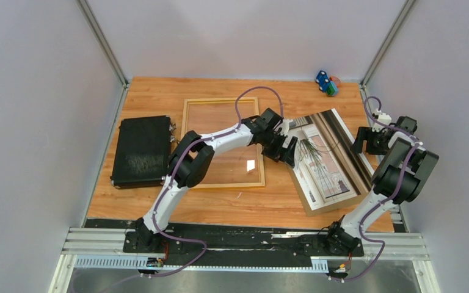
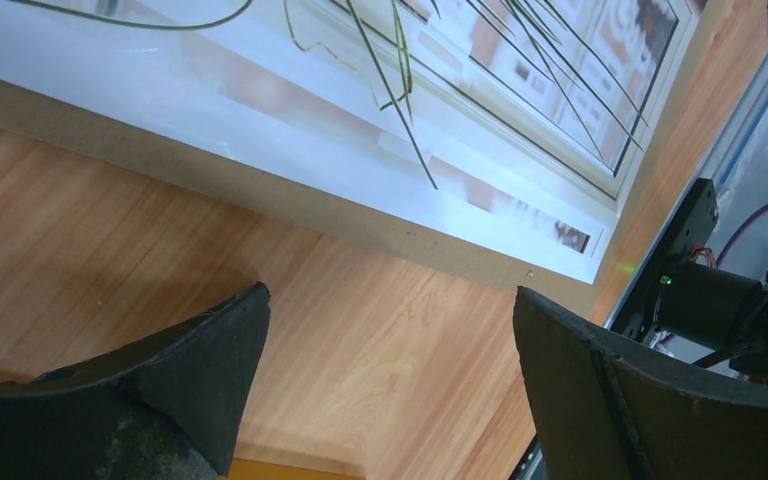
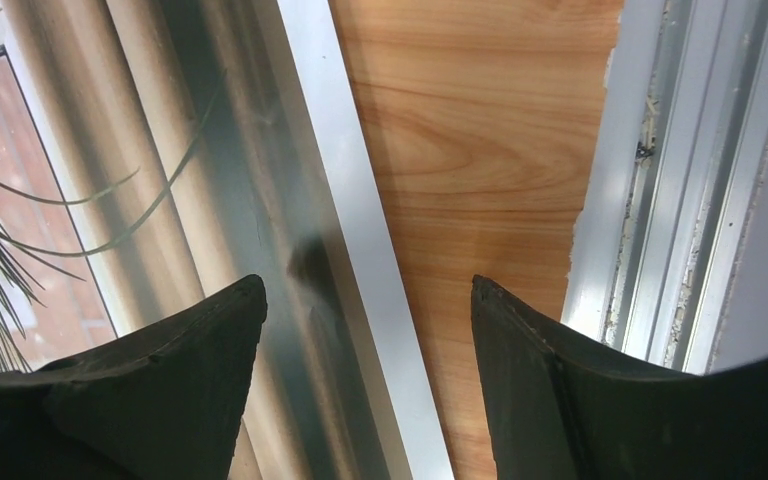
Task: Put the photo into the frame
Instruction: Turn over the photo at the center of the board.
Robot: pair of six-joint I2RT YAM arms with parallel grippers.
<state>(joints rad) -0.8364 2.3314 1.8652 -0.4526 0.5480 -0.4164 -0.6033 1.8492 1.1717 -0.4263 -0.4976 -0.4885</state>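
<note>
Left fingers [image 1: 286, 152] gape wide over bare desk [image 2: 360, 350], just beside the left edge of the photo [image 1: 330, 159]. Right fingers [image 1: 361, 145] stand fairly wide, straddling its right edge and holding nothing. The photo lies flat on a brown board [image 2: 290, 205], right of the frame [image 1: 220, 99]. It is probably light, thin, glossy and easily creased, so it is best pinched at opposite long edges. Its long axis runs near to far, near end skewed right; the frame lies squarer.
</note>
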